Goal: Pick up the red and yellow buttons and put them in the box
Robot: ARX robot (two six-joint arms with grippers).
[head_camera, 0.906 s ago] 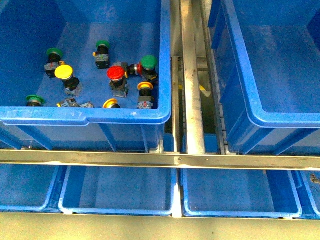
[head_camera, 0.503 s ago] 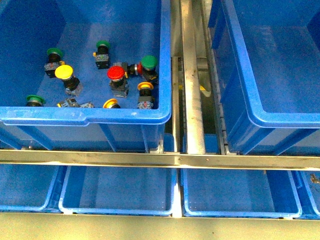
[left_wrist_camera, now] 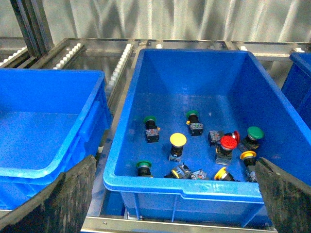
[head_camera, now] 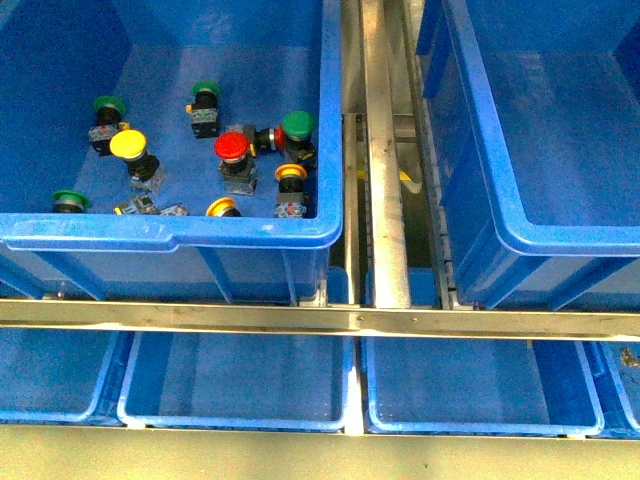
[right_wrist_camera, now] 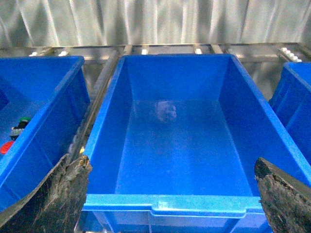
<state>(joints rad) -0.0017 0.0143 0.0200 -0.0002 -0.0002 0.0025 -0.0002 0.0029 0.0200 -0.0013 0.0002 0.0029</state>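
Note:
A red button point(head_camera: 231, 147) point(left_wrist_camera: 227, 142) and a yellow button point(head_camera: 127, 144) point(left_wrist_camera: 178, 140) lie among others in the left blue bin point(head_camera: 170, 232). Two orange-yellow buttons point(head_camera: 290, 173) point(head_camera: 221, 208) rest near that bin's front wall. The box point(head_camera: 520, 235) point(right_wrist_camera: 170, 204) stands to the right, and no button shows in it. My left gripper point(left_wrist_camera: 177, 204) hovers open above the near rim of the button bin. In front of the box's near rim my right gripper point(right_wrist_camera: 170, 199) is open too, holding nothing. Neither gripper shows in the front view.
Several green-capped buttons point(head_camera: 298, 124) point(left_wrist_camera: 149, 120) are mixed in with the others. A metal roller rail point(head_camera: 385, 150) runs between the two bins. Shallow blue trays point(head_camera: 240, 385) sit below a crossbar point(head_camera: 320, 318). Another blue bin point(left_wrist_camera: 48, 165) stands beside the button bin.

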